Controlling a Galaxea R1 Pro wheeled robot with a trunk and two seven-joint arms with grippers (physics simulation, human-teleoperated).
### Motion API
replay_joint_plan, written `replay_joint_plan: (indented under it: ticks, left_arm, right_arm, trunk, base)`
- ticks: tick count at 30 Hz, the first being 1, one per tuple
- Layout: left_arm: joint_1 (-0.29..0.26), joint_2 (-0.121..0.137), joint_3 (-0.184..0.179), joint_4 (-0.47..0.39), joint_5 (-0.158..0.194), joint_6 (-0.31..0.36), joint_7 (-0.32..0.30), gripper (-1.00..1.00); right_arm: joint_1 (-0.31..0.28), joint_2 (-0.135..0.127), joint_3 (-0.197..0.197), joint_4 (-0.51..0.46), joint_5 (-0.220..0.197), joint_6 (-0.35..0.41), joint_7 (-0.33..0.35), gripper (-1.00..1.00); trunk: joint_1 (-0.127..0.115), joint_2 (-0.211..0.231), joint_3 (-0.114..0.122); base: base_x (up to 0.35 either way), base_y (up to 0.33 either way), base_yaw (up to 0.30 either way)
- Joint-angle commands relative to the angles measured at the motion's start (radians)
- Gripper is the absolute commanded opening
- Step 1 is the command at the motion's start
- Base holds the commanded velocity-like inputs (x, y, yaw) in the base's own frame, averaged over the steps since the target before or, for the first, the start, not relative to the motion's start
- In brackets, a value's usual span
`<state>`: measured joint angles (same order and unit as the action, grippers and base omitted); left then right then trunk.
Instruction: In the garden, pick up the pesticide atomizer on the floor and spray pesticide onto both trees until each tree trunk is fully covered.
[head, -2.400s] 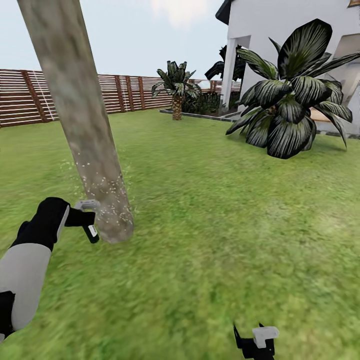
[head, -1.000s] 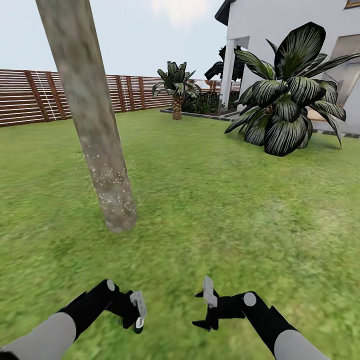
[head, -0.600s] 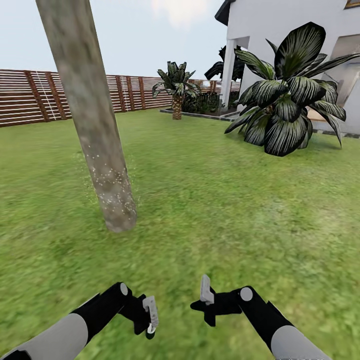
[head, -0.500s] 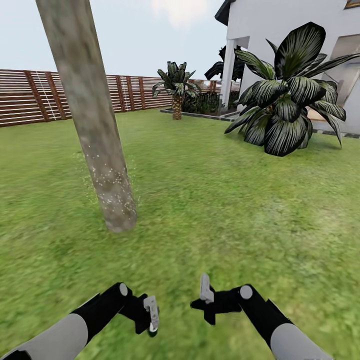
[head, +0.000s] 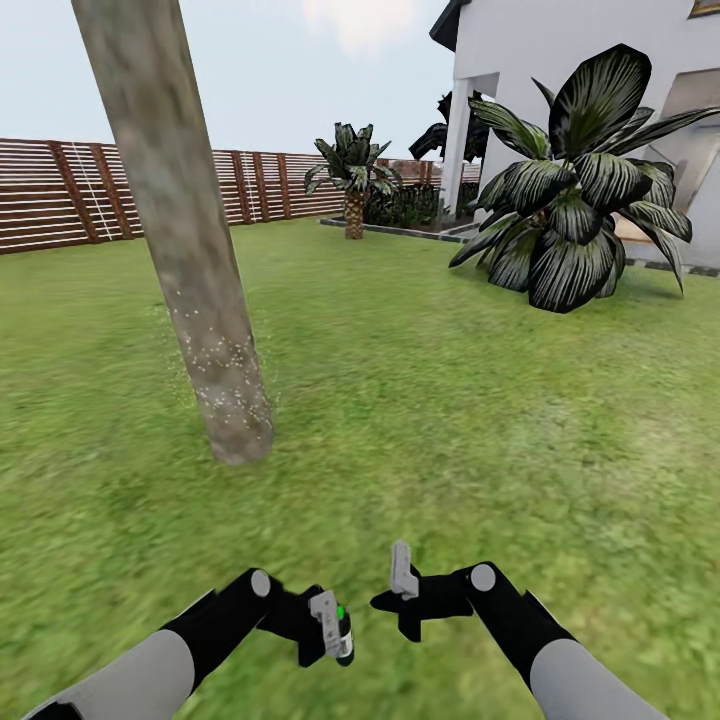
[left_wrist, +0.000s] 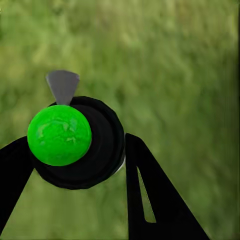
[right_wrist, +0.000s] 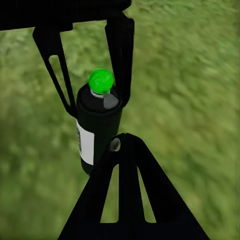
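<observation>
A thick, mottled grey-tan tree trunk (head: 190, 250) leans up from the lawn at the left, with whitish pesticide specks (head: 225, 370) on its lower part. Low in the head view, well short of the trunk, my left gripper (head: 333, 630) is shut on the pesticide atomizer (head: 343, 640), a dark bottle with a white label (right_wrist: 86, 142) and a green spot on top (left_wrist: 60, 135). Black fingers (left_wrist: 145, 190) clamp its sides. My right gripper (head: 400, 595) is shut and empty, its tip (right_wrist: 122, 139) just short of the bottle. The paved floor is out of view.
Green lawn (head: 450, 420) spreads all around. A large dark-leaved plant (head: 575, 200) stands at the right, before the white house (head: 520, 60). A short palm (head: 353, 180) and a brown slat fence (head: 60, 195) lie at the back.
My left arm has pulled back from the trunk and swung the atomizer toward the middle, its green top now showing. The right gripper rose and moved in toward it.
</observation>
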<state>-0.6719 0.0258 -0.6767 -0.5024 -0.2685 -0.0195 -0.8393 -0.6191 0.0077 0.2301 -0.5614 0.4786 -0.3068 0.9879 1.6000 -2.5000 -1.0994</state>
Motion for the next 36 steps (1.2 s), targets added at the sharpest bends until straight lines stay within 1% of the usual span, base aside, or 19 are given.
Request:
replay_joint_plan:
  ticks: [1, 3, 5, 8, 12, 15, 19, 29, 36]
  left_arm:
    - [0.0, -0.001, 0.0, 0.0, 0.01, -0.003, 0.0, -1.0]
    - [0.0, -0.001, 0.0, -0.001, 0.025, -0.006, -0.001, -1.0]
    - [0.0, -0.003, 0.0, -0.001, 0.03, -0.007, -0.002, -1.0]
    - [0.0, -0.01, 0.0, -0.001, 0.031, -0.009, -0.012, -1.0]
    - [0.0, -0.026, 0.0, 0.007, 0.033, -0.053, -0.015, -1.0]
    - [0.0, -0.029, 0.0, 0.014, 0.034, -0.057, -0.015, -1.0]
    - [0.0, -0.042, 0.001, 0.015, 0.032, -0.057, -0.015, -1.0]
    - [-0.001, -0.052, 0.005, 0.015, 0.031, -0.056, -0.003, -1.0]
    - [-0.001, -0.053, 0.005, 0.015, 0.031, -0.056, -0.001, -1.0]
  right_arm:
    - [0.0, 0.0, 0.0, 0.001, 0.0, 0.0, 0.0, -1.0]
    - [0.0, 0.0, 0.0, 0.001, 0.001, 0.0, 0.0, -1.0]
    - [0.001, 0.0, 0.0, 0.001, 0.001, 0.0, 0.0, -1.0]
    - [0.0, 0.0, 0.0, 0.002, 0.002, 0.0, 0.0, -1.0]
    - [0.0, 0.0, 0.0, 0.002, 0.003, 0.0, -0.001, -1.0]
    - [0.0, -0.001, 0.0, 0.002, 0.003, 0.0, -0.001, -1.0]
    - [0.0, 0.0, 0.0, 0.002, 0.003, 0.0, -0.002, -1.0]
    - [0.0, -0.001, 0.0, 0.002, 0.005, 0.0, -0.002, -1.0]
    - [0.0, -0.001, 0.0, 0.002, 0.006, 0.0, -0.002, -1.0]
  trunk:
    - [0.0, 0.0, 0.0]
    - [0.0, 0.0, 0.0]
    - [0.0, 0.0, 0.0]
    - [0.0, 0.0, 0.0]
    - [0.0, 0.0, 0.0]
    - [0.0, 0.0, 0.0]
    - [0.0, 0.0, 0.0]
    - [0.0, 0.0, 0.0]
    - [0.0, 0.0, 0.0]
  base:
    - [0.0, 0.0, 0.0]
    - [0.0, 0.0, 0.0]
    - [0.0, 0.0, 0.0]
    - [0.0, 0.0, 0.0]
    - [0.0, 0.0, 0.0]
    - [0.0, 0.0, 0.0]
    - [0.0, 0.0, 0.0]
    - [0.0, 0.0, 0.0]
    - [0.0, 0.0, 0.0]
